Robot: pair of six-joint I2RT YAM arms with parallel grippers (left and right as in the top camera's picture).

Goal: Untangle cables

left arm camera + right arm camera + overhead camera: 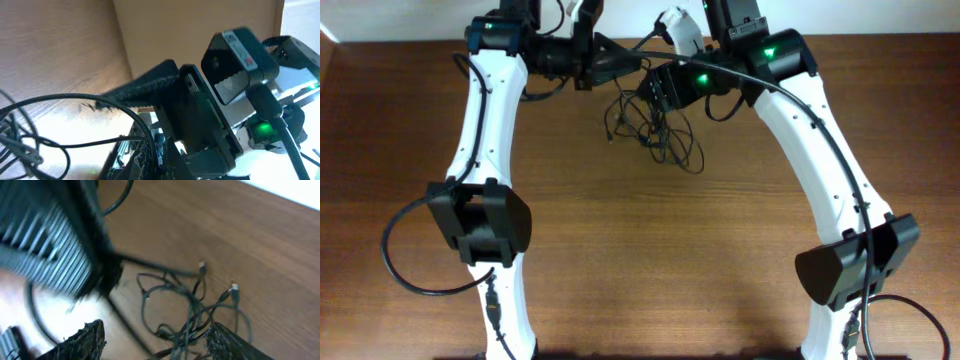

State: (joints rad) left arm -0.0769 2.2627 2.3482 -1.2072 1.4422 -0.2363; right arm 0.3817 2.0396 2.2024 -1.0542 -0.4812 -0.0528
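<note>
Right gripper (pixel 155 340) hangs with its jaws wide apart and a cable strand between them, directly over the cables (pixel 660 135), which lie as a loose knot of thin black loops on the table (pixel 640 260) near its far edge. Left gripper (pixel 632 63) is closed; a single strand runs straight from its tip toward a plug (pixel 201 267), so it appears to pinch that strand, though the contact itself is blurred. Hazard one: the two grippers sit very near each other above the bundle, and any sideways correction by either arm risks finger-to-finger contact. Hazard two: pulling the held strand while the remaining loops lie crossed would probably cinch the knot rather than loosen it. Hazard three: closing the right jaws at this position would likely trap several strands at once, since multiple loops pass beneath them. Hazard four: the thick arm cable (pixel 820 130) draped along the right arm could snag a lifted loop. Clearance: little room remains beyond the bundle toward the far edge, so a pull in that direction may drag plugs off the table. Broad bare wood lies on the near side, between the two arms, and offers the safer direction for spreading strands.
</note>
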